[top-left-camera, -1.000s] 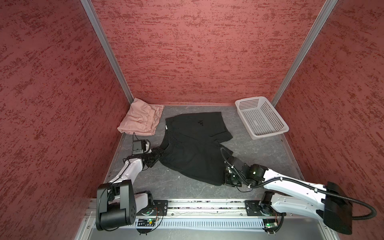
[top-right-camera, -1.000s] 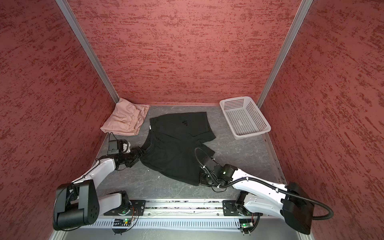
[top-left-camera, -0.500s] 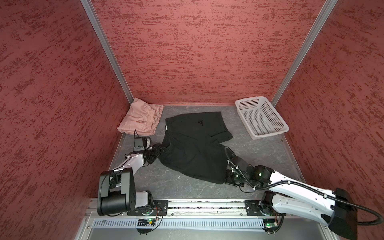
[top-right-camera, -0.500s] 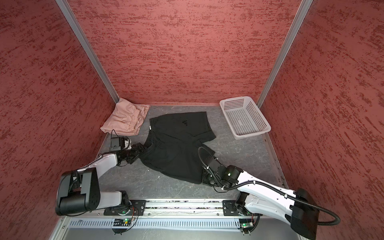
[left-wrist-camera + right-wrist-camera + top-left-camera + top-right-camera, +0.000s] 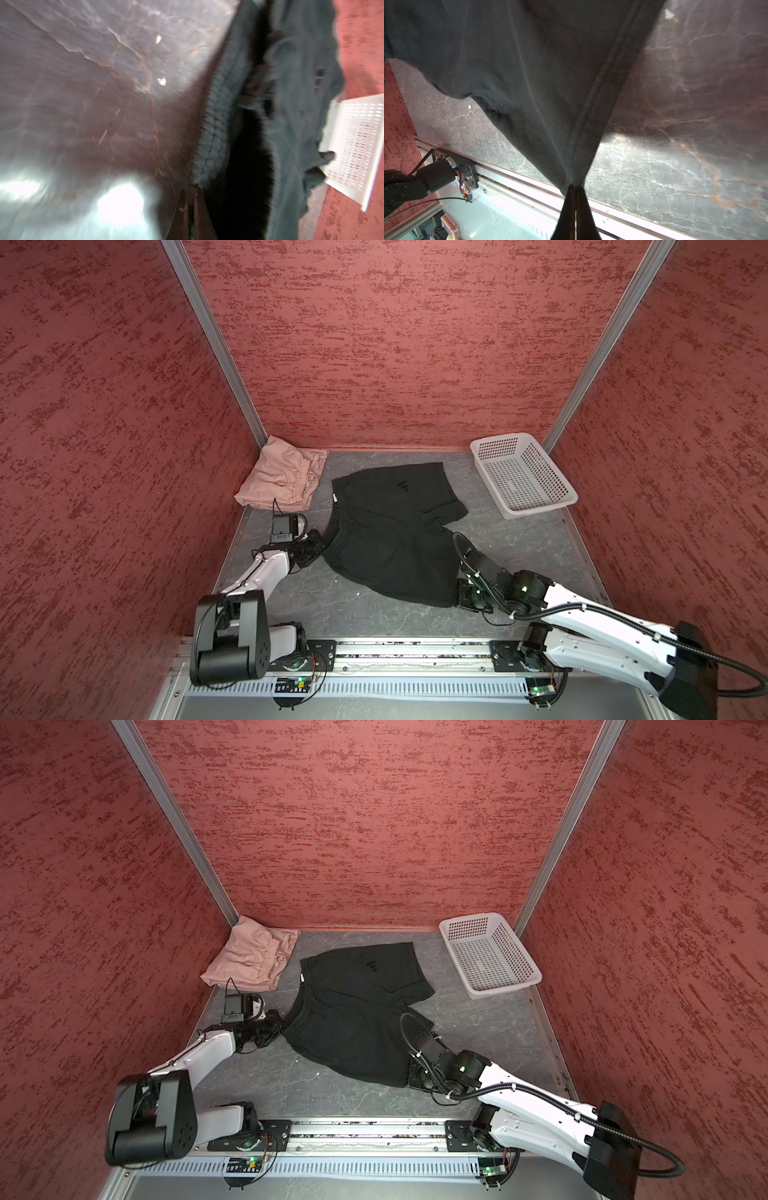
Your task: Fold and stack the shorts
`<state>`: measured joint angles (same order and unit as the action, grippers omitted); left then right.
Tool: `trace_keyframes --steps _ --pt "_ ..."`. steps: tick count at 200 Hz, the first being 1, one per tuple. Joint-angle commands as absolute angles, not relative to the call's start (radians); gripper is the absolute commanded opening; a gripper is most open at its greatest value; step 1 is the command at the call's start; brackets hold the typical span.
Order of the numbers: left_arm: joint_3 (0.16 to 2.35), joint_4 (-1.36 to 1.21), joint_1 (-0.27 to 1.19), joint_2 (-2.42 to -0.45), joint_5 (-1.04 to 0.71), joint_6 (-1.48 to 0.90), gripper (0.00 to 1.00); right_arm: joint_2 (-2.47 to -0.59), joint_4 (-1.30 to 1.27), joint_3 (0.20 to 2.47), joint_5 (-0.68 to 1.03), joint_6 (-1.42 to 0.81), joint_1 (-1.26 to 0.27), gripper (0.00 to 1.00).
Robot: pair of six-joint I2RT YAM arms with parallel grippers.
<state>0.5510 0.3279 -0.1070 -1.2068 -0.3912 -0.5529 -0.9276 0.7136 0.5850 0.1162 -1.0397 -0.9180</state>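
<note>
The black shorts (image 5: 390, 539) (image 5: 357, 1019) lie spread out mid-floor, waistband to the left and legs to the right. My left gripper (image 5: 320, 543) (image 5: 282, 1025) is low at the near-left end of the waistband. In the left wrist view it (image 5: 192, 191) is shut on the ribbed waistband (image 5: 216, 124). My right gripper (image 5: 455, 598) (image 5: 409, 1077) holds the near-right leg corner. In the right wrist view it (image 5: 575, 187) is shut on the hem of the shorts (image 5: 529, 62), which stretch away from it. The pink shorts (image 5: 282, 479) (image 5: 249, 957) lie folded in the back left corner.
A white perforated basket (image 5: 540, 509) (image 5: 505, 990) stands at the back right against the wall, with nothing in it. Red walls close in three sides. A metal rail (image 5: 395, 649) with both arm bases runs along the front edge.
My left gripper was open beside the waistband and has now shut on it. The right gripper has kept its hold on the leg hem with hardly any shift.
</note>
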Motion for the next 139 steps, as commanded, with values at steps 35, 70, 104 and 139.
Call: trace_keyframes --steps 35,70,104,139 --pt "0.638 0.721 -0.091 -0.954 -0.367 -0.578 0.00 -0.897 0.852 0.688 0.074 -0.964 -0.865 0.00" --pt "0.686 0.818 -0.064 -0.851 -0.334 -0.643 0.00 -0.904 0.940 0.778 0.035 -0.930 -0.849 0.00" --pt "0.780 0.821 -0.110 -0.883 -0.336 -0.634 0.00 -0.933 1.028 0.901 -0.050 -0.811 -0.733 0.00" --pt "0.823 0.835 -0.136 -0.927 -0.335 -0.599 0.00 -1.012 0.981 1.012 -0.064 -0.639 -0.589 0.00"
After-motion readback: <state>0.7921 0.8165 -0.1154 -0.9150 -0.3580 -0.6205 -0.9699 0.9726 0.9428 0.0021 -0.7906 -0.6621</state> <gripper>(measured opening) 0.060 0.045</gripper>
